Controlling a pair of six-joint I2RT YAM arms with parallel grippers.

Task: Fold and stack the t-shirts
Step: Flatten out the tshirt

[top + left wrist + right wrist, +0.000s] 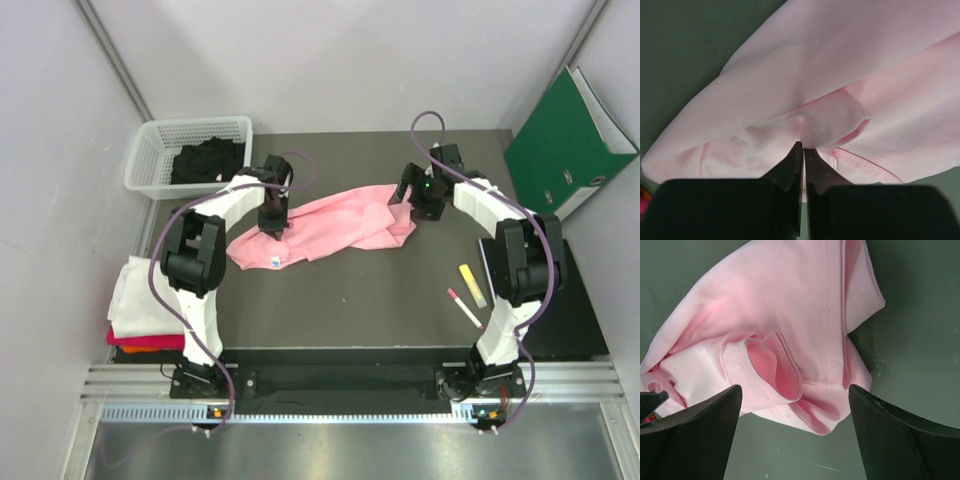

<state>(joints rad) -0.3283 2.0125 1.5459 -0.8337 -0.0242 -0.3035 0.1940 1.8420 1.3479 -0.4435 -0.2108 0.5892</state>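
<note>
The left gripper [803,149] has its fingers pressed together on a puckered fold of the light pink t-shirt [330,225]. The right gripper [794,390] hangs with its jaws spread wide above the shirt's bunched other end. The shirt lies stretched across the dark table [380,300] between the two arms, and a folded white t-shirt [135,285] tops a stack at the table's near left corner.

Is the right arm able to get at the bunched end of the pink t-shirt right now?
Probably yes. The right gripper hangs above the pink t-shirt at its bunched end, jaws spread wide either side of a fold, with nothing between them and the cloth.
</note>
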